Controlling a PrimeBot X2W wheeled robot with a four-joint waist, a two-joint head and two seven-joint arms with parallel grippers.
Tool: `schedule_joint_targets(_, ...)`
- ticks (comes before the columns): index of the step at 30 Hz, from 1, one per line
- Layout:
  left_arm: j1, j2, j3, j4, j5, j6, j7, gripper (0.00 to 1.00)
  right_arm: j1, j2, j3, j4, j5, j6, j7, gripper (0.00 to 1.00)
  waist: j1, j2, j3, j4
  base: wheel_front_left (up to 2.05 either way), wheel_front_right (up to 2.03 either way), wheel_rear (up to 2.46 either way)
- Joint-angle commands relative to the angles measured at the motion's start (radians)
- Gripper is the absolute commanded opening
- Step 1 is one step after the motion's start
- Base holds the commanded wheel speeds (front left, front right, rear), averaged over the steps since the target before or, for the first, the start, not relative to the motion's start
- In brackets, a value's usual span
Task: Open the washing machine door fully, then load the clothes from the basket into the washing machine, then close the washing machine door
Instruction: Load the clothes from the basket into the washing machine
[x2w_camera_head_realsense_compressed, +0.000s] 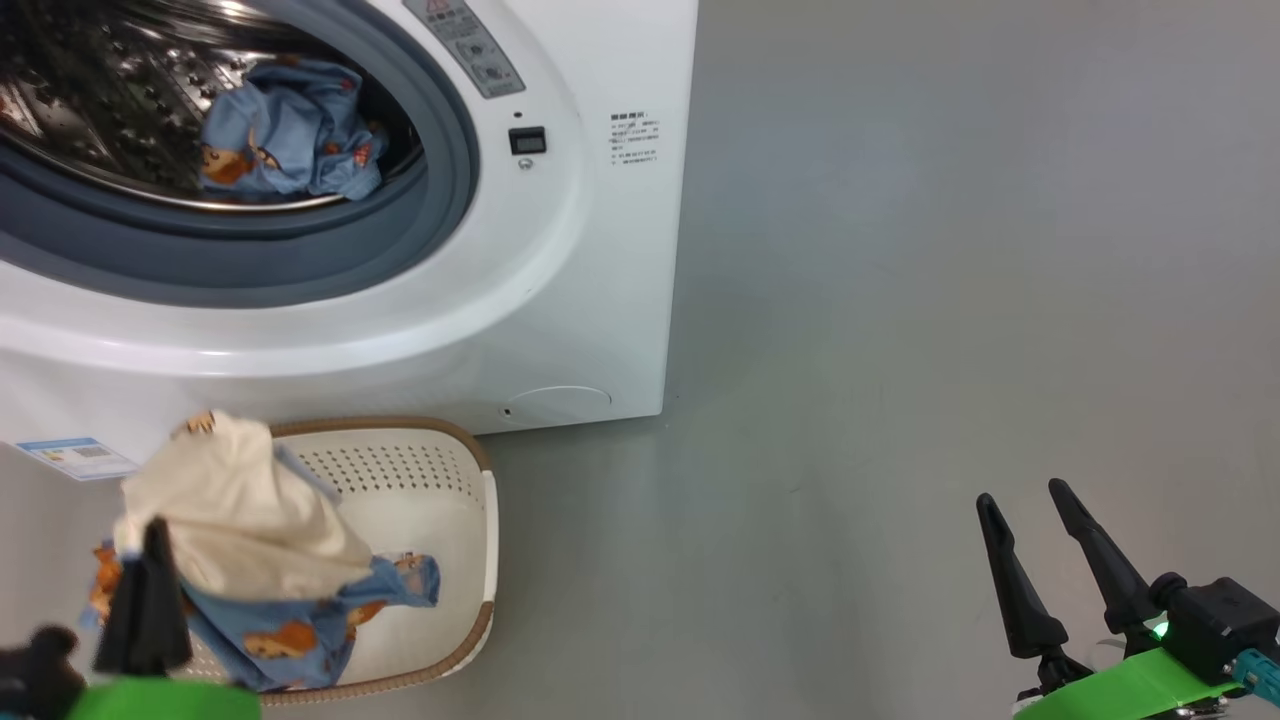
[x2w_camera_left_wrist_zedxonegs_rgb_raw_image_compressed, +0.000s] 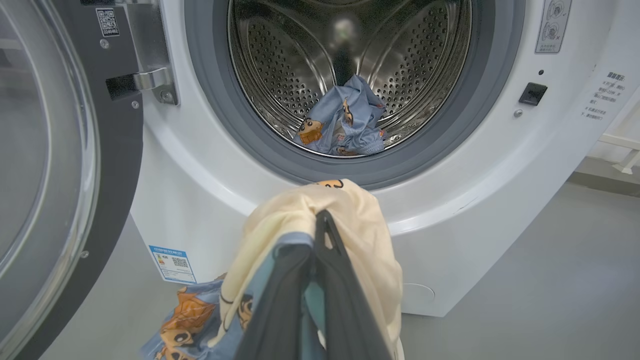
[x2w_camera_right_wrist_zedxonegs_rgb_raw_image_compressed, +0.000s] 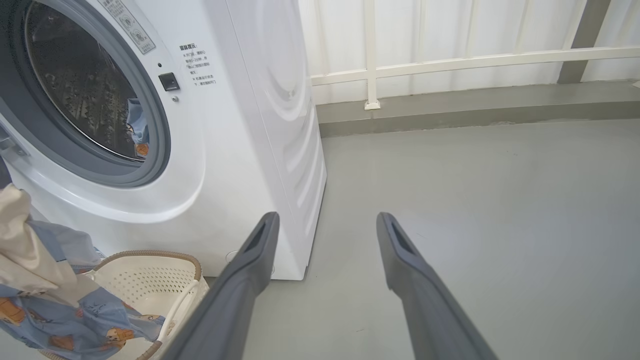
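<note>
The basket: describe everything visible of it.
The small cream-white perforated plastic basket, rounded rectangular with a brown woven-look rim, stands upright on the grey floor before the white washing machine. Its back wall shows rows of holes. Light blue bear-print and cream clothes, pinched in the left gripper, hang over its left part; contact unclear.

Washing machine: standing on floor, door hanging open at its left. Garment lying in drum. Basket sitting just before machine; bundle of clothes hanging over it from left gripper. Right gripper hovering well right.
</note>
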Motion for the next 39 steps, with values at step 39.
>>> schedule_joint_targets(39,-0.949,0.415,-0.165,0.68,-0.055,-0.003,-0.009,0.0,-0.154,0.074,0.079,-0.05,0.006,0.001,-0.005,1.0,0.0,0.0,0.285,-0.217,0.0,0.0,0.0)
